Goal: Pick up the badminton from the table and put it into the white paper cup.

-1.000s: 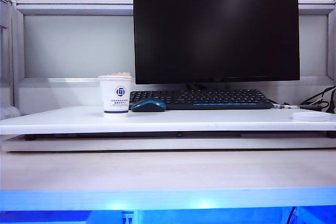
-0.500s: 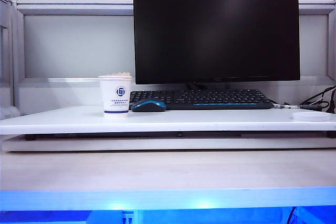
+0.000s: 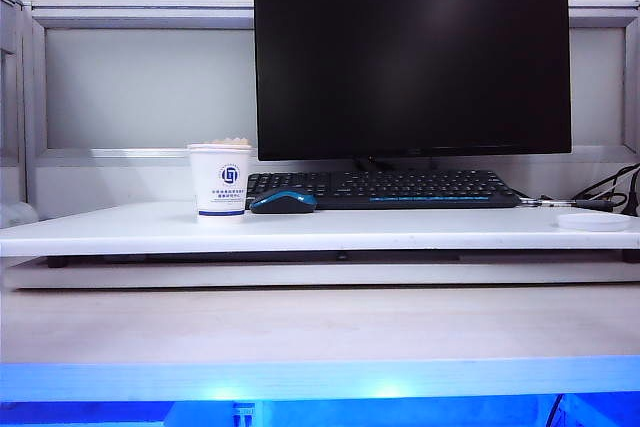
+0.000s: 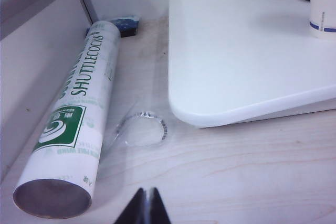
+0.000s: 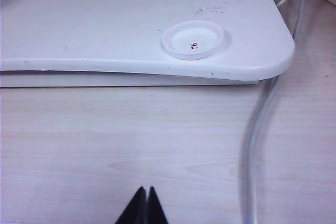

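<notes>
We see the badminton sitting inside the white paper cup, only its feather tips showing above the rim. The cup stands on the table, with a blue mouse just beside it at three o'clock and a keyboard and monitor behind. Our left gripper hangs clenched and empty over the lower wooden desk near a shuttlecock tube. Our right gripper is likewise clenched on nothing, a small white lid at its twelve o'clock.
</notes>
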You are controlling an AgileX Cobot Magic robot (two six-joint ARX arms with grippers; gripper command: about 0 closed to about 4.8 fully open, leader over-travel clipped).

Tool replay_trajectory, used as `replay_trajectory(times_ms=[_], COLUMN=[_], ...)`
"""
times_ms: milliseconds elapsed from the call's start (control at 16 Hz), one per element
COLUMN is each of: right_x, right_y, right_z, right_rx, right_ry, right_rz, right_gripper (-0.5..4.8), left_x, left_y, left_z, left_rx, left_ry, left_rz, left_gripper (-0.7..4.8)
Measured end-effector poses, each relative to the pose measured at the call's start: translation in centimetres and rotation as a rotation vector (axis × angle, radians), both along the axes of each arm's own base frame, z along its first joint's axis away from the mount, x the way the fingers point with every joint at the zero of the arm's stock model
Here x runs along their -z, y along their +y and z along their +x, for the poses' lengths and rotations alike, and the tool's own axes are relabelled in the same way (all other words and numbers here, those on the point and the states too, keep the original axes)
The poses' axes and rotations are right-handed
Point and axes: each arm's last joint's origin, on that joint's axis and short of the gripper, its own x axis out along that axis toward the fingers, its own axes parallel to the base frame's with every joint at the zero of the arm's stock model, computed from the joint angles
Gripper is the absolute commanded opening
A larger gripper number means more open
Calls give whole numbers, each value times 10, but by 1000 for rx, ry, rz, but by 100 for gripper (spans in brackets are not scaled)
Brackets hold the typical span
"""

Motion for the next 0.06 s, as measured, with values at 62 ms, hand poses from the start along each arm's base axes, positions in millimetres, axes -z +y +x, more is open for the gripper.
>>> replay_trajectory(times_ms=[62], right_x=[0], right_y=[0], right_z=[0], right_rx=[0], right_ry=[0], right_rz=[0], right_gripper=[12], left_x=[0], left_y=[0], left_z=[0], left_rx=[0], left_ry=[0], left_rz=[0], left_gripper=[21])
